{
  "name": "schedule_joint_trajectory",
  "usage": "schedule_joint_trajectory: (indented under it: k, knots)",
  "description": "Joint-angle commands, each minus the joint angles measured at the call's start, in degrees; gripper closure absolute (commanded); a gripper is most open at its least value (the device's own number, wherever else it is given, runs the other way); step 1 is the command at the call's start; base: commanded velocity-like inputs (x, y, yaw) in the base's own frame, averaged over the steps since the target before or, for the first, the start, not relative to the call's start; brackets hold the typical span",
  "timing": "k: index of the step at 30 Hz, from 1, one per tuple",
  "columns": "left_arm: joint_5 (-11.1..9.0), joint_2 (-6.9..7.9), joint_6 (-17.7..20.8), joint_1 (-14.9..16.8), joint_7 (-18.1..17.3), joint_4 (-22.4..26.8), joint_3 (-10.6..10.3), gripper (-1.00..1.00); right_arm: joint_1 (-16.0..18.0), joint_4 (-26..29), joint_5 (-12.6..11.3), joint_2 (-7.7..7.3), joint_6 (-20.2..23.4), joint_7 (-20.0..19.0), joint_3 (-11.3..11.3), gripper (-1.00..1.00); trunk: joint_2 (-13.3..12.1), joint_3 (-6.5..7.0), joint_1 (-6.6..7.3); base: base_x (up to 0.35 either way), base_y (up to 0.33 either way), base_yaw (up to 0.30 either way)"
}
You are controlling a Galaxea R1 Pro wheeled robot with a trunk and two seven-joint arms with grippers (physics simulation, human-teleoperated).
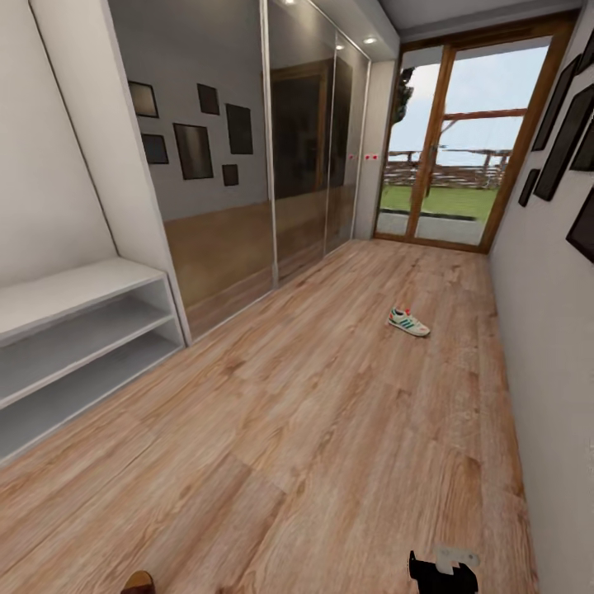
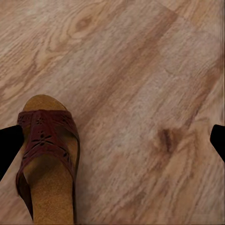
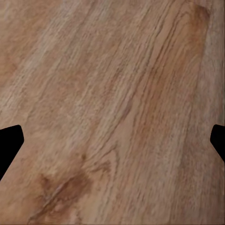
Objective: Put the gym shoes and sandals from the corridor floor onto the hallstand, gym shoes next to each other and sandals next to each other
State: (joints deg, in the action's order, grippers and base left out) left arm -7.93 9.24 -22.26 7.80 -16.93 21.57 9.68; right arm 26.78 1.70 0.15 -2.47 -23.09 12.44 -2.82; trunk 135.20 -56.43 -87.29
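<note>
The left gripper has its 2 fingers spread wide above the floor, with 1 dark-brown sandal lying flat just beside 1 fingertip. The right gripper is spread just as wide over bare planks, holding nothing. Farther down the corridor, 1 white gym shoe sits on the floor near the right wall, well apart from the white shoe rack along the left wall.

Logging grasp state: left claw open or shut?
Open: left claw fingertips sit wide apart, one beside the sandal, not clamping it.
</note>
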Motion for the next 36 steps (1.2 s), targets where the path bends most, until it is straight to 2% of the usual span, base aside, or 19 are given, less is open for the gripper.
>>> schedule_joint_trajectory:
  k: [1,13,36]
  knots:
    - [-0.5,-0.01,0.0,0.0,-0.6,0.0,0.2,-1.00,0.0,0.0,0.0,0.01,-0.2,0.0,-0.3,-1.00,0.0,-0.05,0.01,0.027,-0.253,0.000]
    - [-0.6,-0.01,-0.1,0.0,-0.6,0.0,0.2,-1.00,0.0,0.0,0.0,0.09,-0.3,0.0,-0.3,-1.00,0.0,-0.05,0.01,0.008,-0.086,0.055]
    - [-0.6,-0.01,-0.3,0.0,-0.6,0.0,0.2,-1.00,0.0,0.0,-0.1,0.10,-0.3,0.0,-0.3,-1.00,0.0,-0.05,0.01,0.000,-0.004,0.261]
